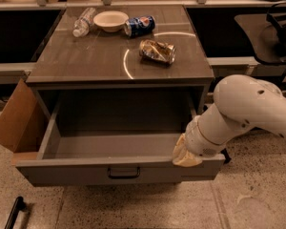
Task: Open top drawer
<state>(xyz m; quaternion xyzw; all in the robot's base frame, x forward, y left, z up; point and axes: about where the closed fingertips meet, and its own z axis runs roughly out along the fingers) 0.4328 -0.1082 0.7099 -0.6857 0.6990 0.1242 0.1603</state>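
Top drawer [86,174]: stands well out of the cabinet [86,63], its box showing most of its depth and its front panel directly below and to the left of the gripper [186,154].

Gripper: sits at the drawer's right front corner, against the top rim of the panel. The arm [248,109] trails off to the right behind it. Cannot tell whether it is clamped on the rim or merely resting there.

Handle [124,173]: small and dark, left of and slightly lower than the gripper, not touched.

Beyond the gripper, on the cabinet top: crumpled bag [157,51], can [139,26], bowl [110,20], bottle [83,22]. Cardboard box [16,120] far left, beside the drawer's other side.

Step, by my reading: the pull is at or near its end and the task looks essentially complete. Next move would call for letting go of the rim if held, then backing the gripper off without nudging the panel inward.
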